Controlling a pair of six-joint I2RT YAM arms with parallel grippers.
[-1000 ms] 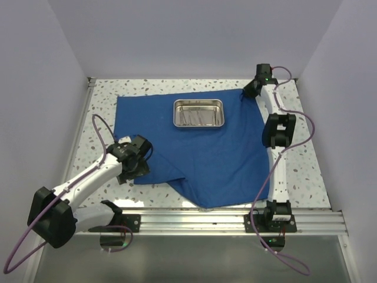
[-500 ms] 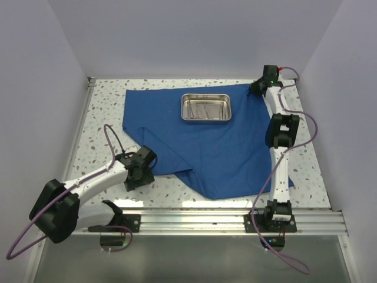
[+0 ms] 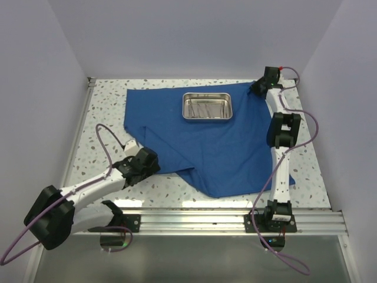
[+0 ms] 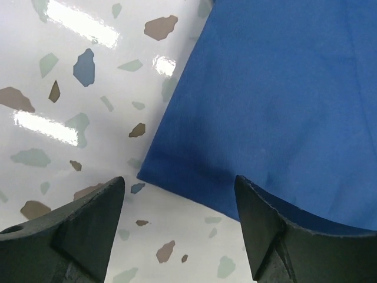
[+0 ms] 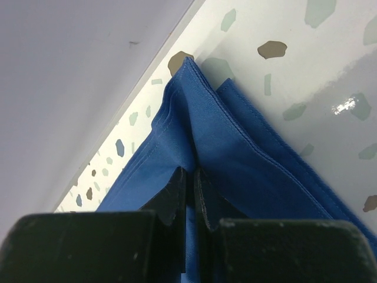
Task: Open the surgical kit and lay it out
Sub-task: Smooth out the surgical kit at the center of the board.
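I find the left gripper standing wide with nothing in it, above the speckled table. A hemmed corner of the blue cloth wrap lies beneath and just ahead of its fingers. The right gripper is pinched tight on the wrap's far corner, and the steel tray sits on the cloth off to that gripper's left.

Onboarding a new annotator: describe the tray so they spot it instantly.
A large royal-blue cloth covers much of the speckled table. On its far half sits a small rectangular tray. It is the only shiny steel thing there, thin instruments inside.
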